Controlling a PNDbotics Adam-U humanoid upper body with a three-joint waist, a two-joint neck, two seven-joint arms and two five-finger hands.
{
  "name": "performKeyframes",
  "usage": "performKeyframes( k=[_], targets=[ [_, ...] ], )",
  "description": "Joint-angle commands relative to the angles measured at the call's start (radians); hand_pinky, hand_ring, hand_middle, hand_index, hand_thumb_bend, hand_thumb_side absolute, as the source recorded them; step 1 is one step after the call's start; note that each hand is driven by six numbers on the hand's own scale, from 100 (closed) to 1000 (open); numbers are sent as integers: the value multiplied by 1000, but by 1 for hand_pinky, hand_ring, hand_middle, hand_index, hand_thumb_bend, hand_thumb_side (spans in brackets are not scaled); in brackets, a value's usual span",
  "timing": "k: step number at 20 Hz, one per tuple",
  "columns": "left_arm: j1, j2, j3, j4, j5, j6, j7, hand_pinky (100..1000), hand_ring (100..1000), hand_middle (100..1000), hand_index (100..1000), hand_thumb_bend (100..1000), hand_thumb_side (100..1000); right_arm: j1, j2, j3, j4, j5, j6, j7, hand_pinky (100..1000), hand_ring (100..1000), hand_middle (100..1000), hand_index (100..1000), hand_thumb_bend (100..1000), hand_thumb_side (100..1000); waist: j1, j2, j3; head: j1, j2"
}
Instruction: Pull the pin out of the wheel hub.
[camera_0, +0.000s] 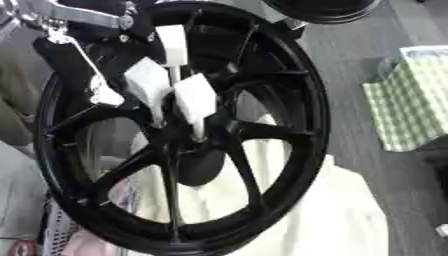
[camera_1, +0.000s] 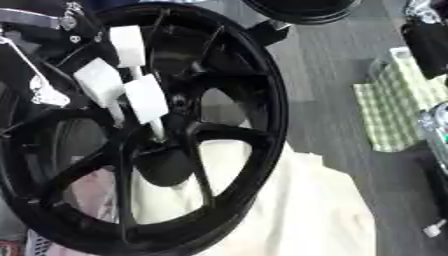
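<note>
A black spoked wheel (camera_0: 289, 100) stands tilted and fills most of both views. Its hub (camera_0: 197, 150) sits at the centre. My left hand (camera_0: 149, 82) reaches in from the upper left, and its fingers (camera_0: 197, 97) are to the left of three white-headed pins standing in the hub. A thin pale shaft (camera_1: 136, 72) shows below each white head. A black and silver part of my right arm (camera_1: 429, 42) shows at the right edge of the right eye view; the hand itself cannot be made out.
A cream cloth (camera_0: 341, 210) lies under and behind the wheel. A green checked bag (camera_0: 407, 100) stands at the right on the grey floor. Another black wheel (camera_0: 324, 10) is at the top edge.
</note>
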Motion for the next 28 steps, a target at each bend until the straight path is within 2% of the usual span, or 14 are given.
performKeyframes(
  k=[1, 9, 11, 13, 21, 25, 28],
  targets=[
    [-14, 7, 7, -1, -6, -6, -1, 100, 225, 638, 794, 376, 251, -9, -17, -9, -18, -6, -7, -1, 646, 533, 582, 729, 100, 523, -3, -17, -1, 1, -14],
    [-15, 4, 8, 0, 7, 2, -1, 100, 200, 557, 722, 309, 186, -8, -14, -10, -18, -9, -8, -6, 647, 534, 583, 729, 100, 523, -3, -18, -1, 1, -13],
    [-14, 3, 11, 1, 10, 6, -1, 100, 197, 543, 708, 274, 207, -9, -14, -10, -18, -9, -8, -7, 647, 534, 584, 729, 100, 523, -4, -19, -2, 1, -14],
    [-14, 2, 11, 3, 11, 11, -1, 100, 194, 535, 700, 275, 202, -8, -14, -11, -18, -8, -8, -7, 647, 534, 584, 729, 100, 523, -4, -20, -2, 1, -14],
    [-13, -1, 17, 7, 0, 15, -1, 100, 183, 455, 598, 234, 172, -9, -10, -12, -18, -8, -12, -8, 648, 535, 584, 729, 100, 523, -5, -20, -3, 3, -15],
    [-13, -2, 32, 6, -11, 21, -1, 100, 177, 395, 513, 206, 135, -8, -8, -12, -18, -9, -12, -9, 648, 535, 584, 730, 100, 523, -6, -21, -2, 3, -14],
    [-13, -4, 42, 2, -11, 29, -1, 100, 172, 371, 489, 202, 133, -7, -7, -12, -18, -10, -12, -11, 648, 535, 584, 730, 100, 523, -6, -22, -2, 4, -14]
  ],
)
